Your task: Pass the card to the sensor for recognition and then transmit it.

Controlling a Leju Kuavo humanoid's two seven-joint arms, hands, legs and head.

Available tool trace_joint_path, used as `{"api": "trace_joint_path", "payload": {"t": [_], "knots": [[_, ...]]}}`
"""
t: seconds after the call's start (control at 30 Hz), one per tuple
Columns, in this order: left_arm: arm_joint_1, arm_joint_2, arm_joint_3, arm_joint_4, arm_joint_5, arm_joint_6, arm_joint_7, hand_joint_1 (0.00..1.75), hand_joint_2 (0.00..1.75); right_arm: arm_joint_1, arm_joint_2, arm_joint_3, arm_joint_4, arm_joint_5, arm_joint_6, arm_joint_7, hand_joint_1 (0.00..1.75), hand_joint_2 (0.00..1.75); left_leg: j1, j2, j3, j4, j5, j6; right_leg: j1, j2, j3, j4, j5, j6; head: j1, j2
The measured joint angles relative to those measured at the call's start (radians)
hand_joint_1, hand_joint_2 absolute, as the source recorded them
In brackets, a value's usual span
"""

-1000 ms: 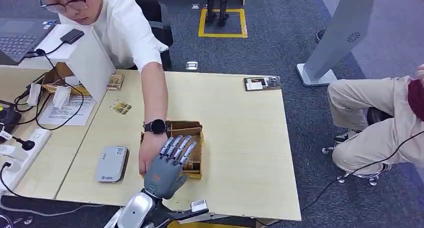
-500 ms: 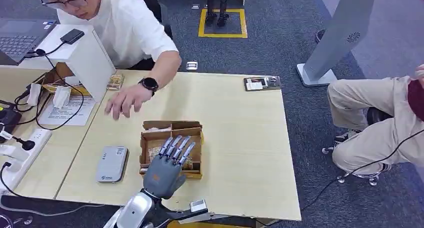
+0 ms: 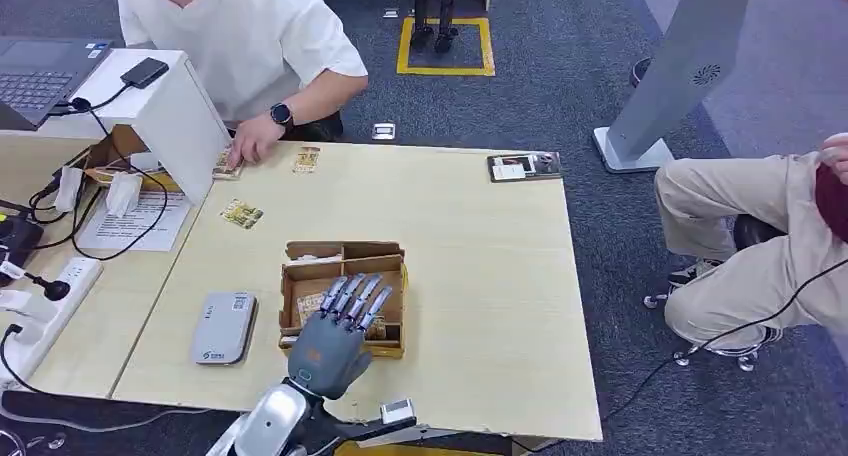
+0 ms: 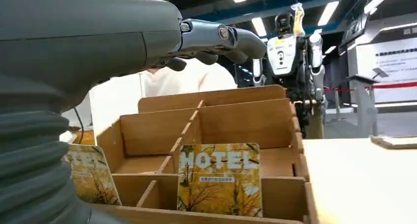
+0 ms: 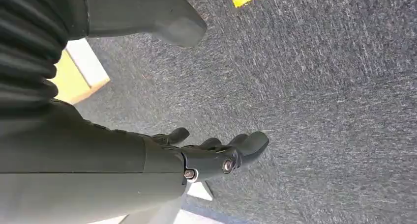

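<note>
Centrally, a yellow card (image 4: 220, 179) printed "HOTEL" stands upright in a front compartment of the divided cardboard box (image 3: 344, 256) near the front edge of the table (image 3: 480, 276); a second card of the same design (image 4: 91, 175) stands in the neighbouring compartment, partly hidden behind the wrist cover. Left robot hand (image 3: 335, 334): held above the near side of the box, fingers (image 3: 352, 296) extended and slightly apart over the compartments, holding nothing and touching no card as far as the wrist view shows. Right robot hand (image 5: 216, 157): hanging over grey carpet, fingers extended and slightly apart, nothing in them.

Beside the box, toward the robot's left, lies a flat grey card reader (image 3: 223, 327). Further back on the table: a loose card (image 3: 241, 214), another (image 3: 306, 160) near the far edge, and a third (image 3: 229, 164) under the hand (image 3: 250, 142) of a person in a white shirt who wears a dark wristwatch. A flat tray with small items (image 3: 524, 166) rests at the far right corner. On the adjoining surface to the left stand a white box-shaped stand (image 3: 165, 111), cables and a laptop (image 3: 40, 76). A seated person's legs in beige trousers (image 3: 750, 236) occupy the right.
</note>
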State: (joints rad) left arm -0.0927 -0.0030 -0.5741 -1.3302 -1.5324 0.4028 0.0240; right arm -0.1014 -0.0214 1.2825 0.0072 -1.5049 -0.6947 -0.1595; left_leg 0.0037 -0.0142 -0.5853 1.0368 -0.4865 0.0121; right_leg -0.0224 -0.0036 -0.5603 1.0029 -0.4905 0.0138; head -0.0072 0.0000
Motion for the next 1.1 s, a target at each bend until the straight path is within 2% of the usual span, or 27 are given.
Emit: {"api": "trace_joint_path", "payload": {"t": [0.87, 0.9, 0.93, 1.1], "knots": [[-0.004, 0.020, 0.000, 0.010, 0.000, -0.004, 0.012, 0.03, 1.75, 0.000, 0.000, 0.021, 0.000, -0.012, 0.000, 0.000, 0.00, 1.75, 0.000, 0.000, 0.000, 0.000, 0.000, 0.000, 0.000, 0.000, 0.000, 0.000, 0.000, 0.000, 0.000, 0.000], [-0.004, 0.020, 0.000, 0.010, 0.000, -0.004, 0.012, 0.56, 1.75, 0.000, 0.000, 0.021, 0.000, -0.012, 0.000, 0.000, 0.00, 1.75, 0.000, 0.000, 0.000, 0.000, 0.000, 0.000, 0.000, 0.000, 0.000, 0.000, 0.000, 0.000, 0.000, 0.000], [-0.004, 0.021, 0.000, 0.010, 0.000, -0.004, 0.013, 1.75, 1.75, 0.000, 0.000, 0.021, 0.000, -0.012, 0.000, 0.000, 0.00, 1.75, 0.000, 0.000, 0.000, 0.000, 0.000, 0.000, 0.000, 0.000, 0.000, 0.000, 0.000, 0.000, 0.000, 0.000], [-0.003, 0.021, 0.000, 0.010, 0.003, -0.004, 0.012, 1.75, 1.75, 0.000, 0.000, 0.024, 0.000, -0.013, 0.000, 0.000, 0.00, 1.75, 0.000, 0.000, 0.000, 0.000, 0.000, 0.000, 0.000, 0.000, 0.000, 0.000, 0.000, 0.000, 0.000, 0.000]]}}
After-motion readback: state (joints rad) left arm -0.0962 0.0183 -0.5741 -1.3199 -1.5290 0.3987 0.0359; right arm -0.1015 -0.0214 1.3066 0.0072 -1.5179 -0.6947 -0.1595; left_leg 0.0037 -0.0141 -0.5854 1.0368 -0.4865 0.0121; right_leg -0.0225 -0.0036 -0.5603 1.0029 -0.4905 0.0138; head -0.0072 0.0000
